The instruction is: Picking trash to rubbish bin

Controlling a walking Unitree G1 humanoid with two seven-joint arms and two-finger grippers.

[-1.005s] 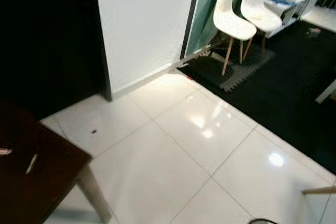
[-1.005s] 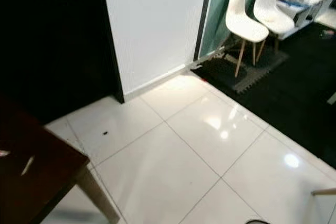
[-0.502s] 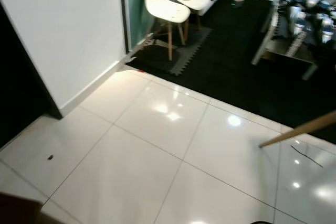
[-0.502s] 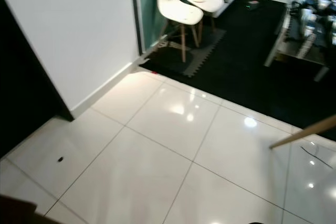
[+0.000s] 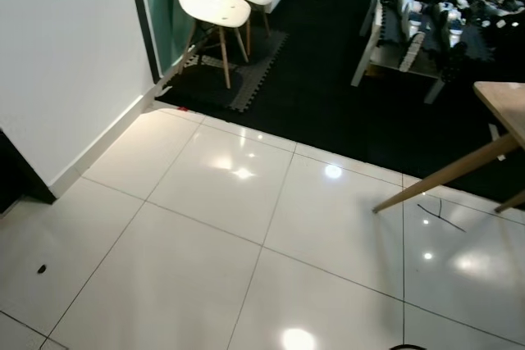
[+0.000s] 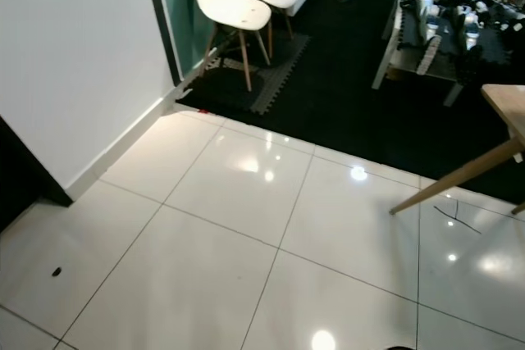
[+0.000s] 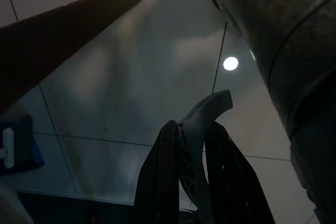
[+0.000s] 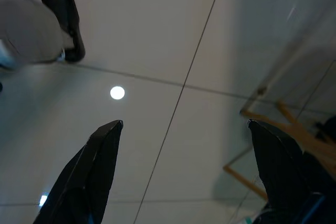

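Where the glossy white tile floor (image 5: 205,268) meets a black carpet (image 5: 328,96), two white chairs (image 5: 215,6) stand on a dark mat beside a white wall (image 5: 57,55). A low desk (image 5: 410,30) cluttered with small objects sits on the carpet, and a slanted wooden leg (image 5: 443,174) reaches onto the tiles at the right. A small dark speck (image 5: 41,269) lies on the floor near the wall. The left end effector (image 7: 195,129) hangs over the tiles, its fingers pressed together around a pale curved piece of trash (image 7: 202,119). The right end effector (image 8: 184,145) hangs with its fingers spread wide, holding nothing.
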